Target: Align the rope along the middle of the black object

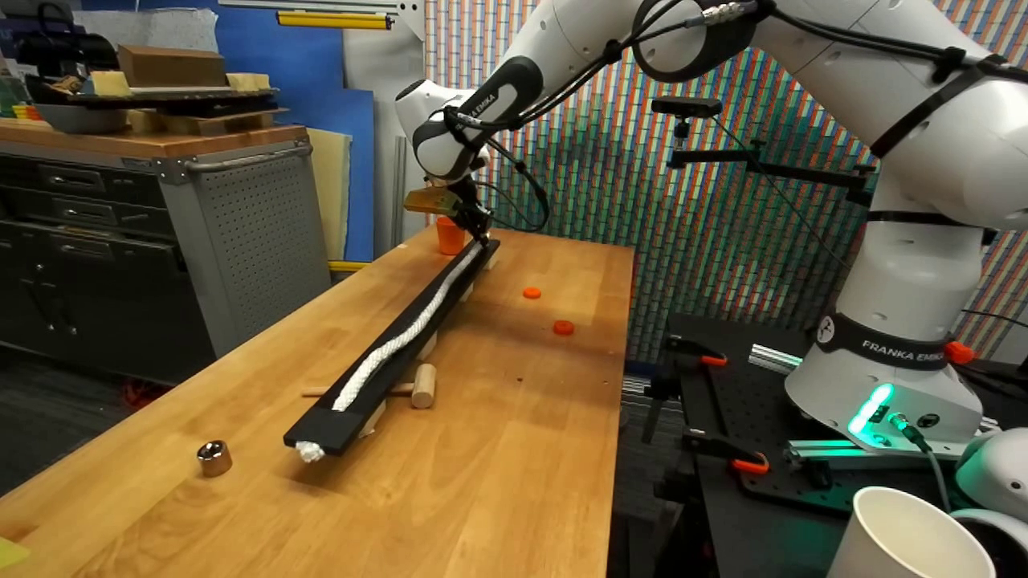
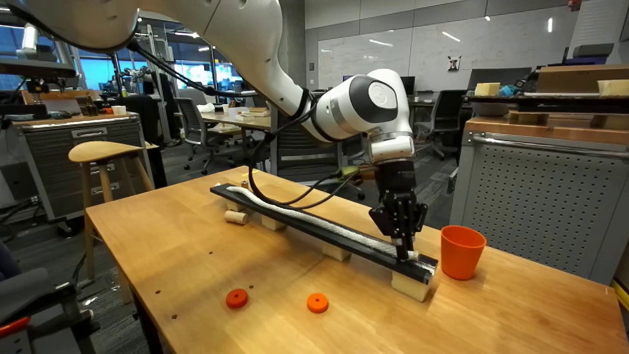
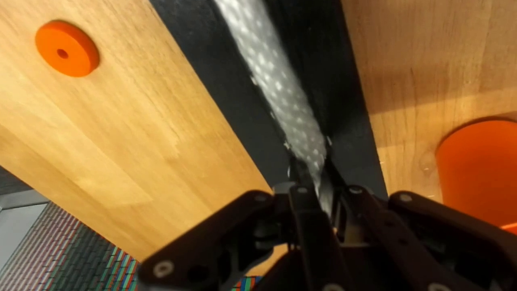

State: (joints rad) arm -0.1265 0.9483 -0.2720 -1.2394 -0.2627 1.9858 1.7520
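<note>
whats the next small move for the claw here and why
Probably a gentle pull on the rope toward the end of the black bar by the orange cup: the claw appears closed around the rope there, roughly centred on the bar, but an exterior view shows the rope bending sideways farther along.

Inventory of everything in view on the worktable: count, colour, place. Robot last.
worktable: 1, light wood, under the setup
black bar: 1, black, raised on wooden blocks
rope: 1, white, wavy along the bar's top
wooden blocks: 4 visible, pale, under the bar
mallet: 1, pale wood, lying partly under the bar
metal cylinder: 1, silvery, near the bar end away from the gripper
discs: 2, orange and red-orange, flat on the worktable
cup: 1, orange, upright near the bar's gripper end
crumpled piece: 1, white, at the bar's opposite end
yellow scrap: 1, yellow, worktable edge
arm: 1, white and black, over the worktable
gripper: 1, black, around the rope near one end; grip unclear
</note>
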